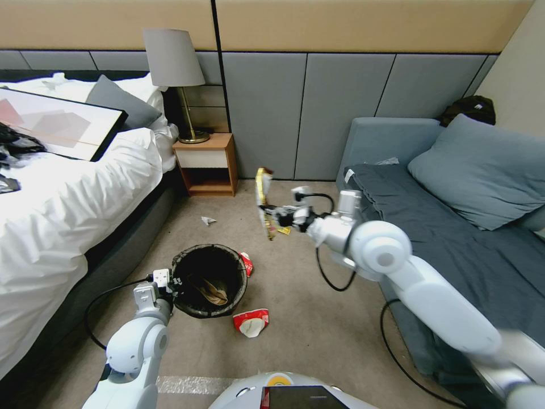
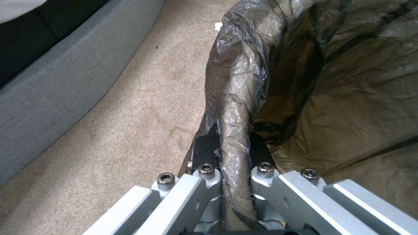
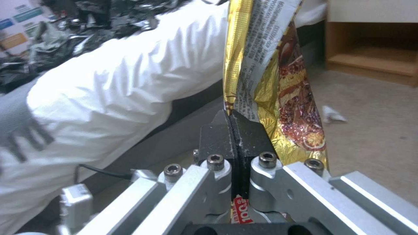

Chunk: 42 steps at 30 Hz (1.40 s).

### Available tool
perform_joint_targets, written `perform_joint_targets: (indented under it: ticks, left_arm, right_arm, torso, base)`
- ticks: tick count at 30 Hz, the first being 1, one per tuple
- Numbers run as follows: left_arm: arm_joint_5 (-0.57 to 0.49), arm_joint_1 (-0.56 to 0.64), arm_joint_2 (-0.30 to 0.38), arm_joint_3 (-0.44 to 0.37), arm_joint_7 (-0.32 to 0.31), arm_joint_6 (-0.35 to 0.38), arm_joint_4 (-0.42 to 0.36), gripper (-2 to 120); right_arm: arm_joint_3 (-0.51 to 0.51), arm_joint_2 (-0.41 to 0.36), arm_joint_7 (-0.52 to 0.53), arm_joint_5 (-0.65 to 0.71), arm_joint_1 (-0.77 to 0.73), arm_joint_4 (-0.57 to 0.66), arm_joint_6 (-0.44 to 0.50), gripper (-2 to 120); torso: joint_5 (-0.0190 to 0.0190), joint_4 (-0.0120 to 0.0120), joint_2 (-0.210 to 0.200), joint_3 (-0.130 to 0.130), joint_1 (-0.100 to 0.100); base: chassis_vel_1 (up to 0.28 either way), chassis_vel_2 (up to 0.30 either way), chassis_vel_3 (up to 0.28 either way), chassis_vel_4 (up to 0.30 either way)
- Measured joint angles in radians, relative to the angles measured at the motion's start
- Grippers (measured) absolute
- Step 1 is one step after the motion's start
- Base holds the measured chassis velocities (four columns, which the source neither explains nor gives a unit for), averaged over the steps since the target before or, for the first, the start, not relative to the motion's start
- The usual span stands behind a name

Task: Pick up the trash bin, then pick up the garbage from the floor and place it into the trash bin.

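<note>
With my left gripper (image 2: pixel 235 153) pinching the trash bin (image 1: pixel 209 279) rim beside the bed, my right gripper (image 3: pixel 237 130), clamped on one yellow wrapper (image 1: pixel 264 210), is held high, well away from the opening, so releasing risks a miss.

Even indoor light; wrist views perhaps slightly soft.

Bed (image 1: pixel 68 210) on the left, lamp (image 1: pixel 173 62) on nightstand (image 1: pixel 207 165), sofa (image 1: pixel 454 227) with cushion (image 1: pixel 482 170) on the right.
</note>
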Motion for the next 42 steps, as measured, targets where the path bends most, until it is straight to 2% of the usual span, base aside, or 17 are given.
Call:
perform_joint_targets:
  ticks: [6,7,9,12,17,29,37,42]
  left_arm:
    - [0.003,-0.007,-0.005,-0.004,0.001,0.000,0.010,0]
    - [0.004,-0.008,-0.006,-0.006,0.001,0.000,0.013,0]
    - [0.003,-0.010,-0.006,-0.010,0.001,0.000,0.014,0]
    - [-0.001,-0.012,-0.004,-0.015,0.001,0.000,0.013,0]
    - [-0.005,-0.019,0.001,-0.018,0.001,0.000,0.014,0]
    - [-0.005,-0.021,-0.004,-0.019,0.001,0.000,0.024,0]
    - [-0.005,-0.017,-0.003,-0.022,0.001,0.000,0.021,0]
    - [-0.005,-0.016,-0.004,-0.024,0.002,0.000,0.031,0]
  right_arm:
    - [-0.121,0.082,0.056,0.085,0.099,-0.046,-0.003,0]
    - [-0.157,0.116,0.075,0.107,0.113,-0.060,-0.003,0]
    - [-0.204,0.158,0.092,0.106,0.116,-0.081,-0.007,0]
    - [-0.234,0.179,0.101,0.090,0.100,-0.098,-0.008,0]
    - [-0.260,0.185,0.114,0.050,0.050,-0.108,-0.007,0]
    - [-0.331,0.217,0.136,0.012,0.009,-0.139,-0.007,0]
    - [-0.335,0.220,0.141,-0.015,-0.015,-0.168,-0.022,0]
    - [-0.327,0.226,0.144,-0.019,-0.033,-0.182,-0.021,20]
  torso:
    - [-0.0001,0.0001,0.000,0.000,0.000]
    - [-0.0001,0.0001,0.000,0.000,0.000]
    - [-0.0001,0.0004,0.000,0.000,0.000]
    - [0.0000,0.0003,0.000,0.000,0.000]
    - [0.0002,-0.0003,0.000,0.000,0.000]
    - [0.0001,0.0001,0.000,0.000,0.000]
    - [0.0002,0.0000,0.000,0.000,0.000]
    - [0.0002,0.0001,0.000,0.000,0.000]
  base:
    - [0.000,0.000,0.000,0.000]
    - [0.000,0.000,0.000,0.000]
    - [0.000,0.000,0.000,0.000]
    - [0.000,0.000,0.000,0.000]
    - [0.000,0.000,0.000,0.000]
    - [0.000,0.000,0.000,0.000]
    - [0.000,0.000,0.000,0.000]
    - [0.000,0.000,0.000,0.000]
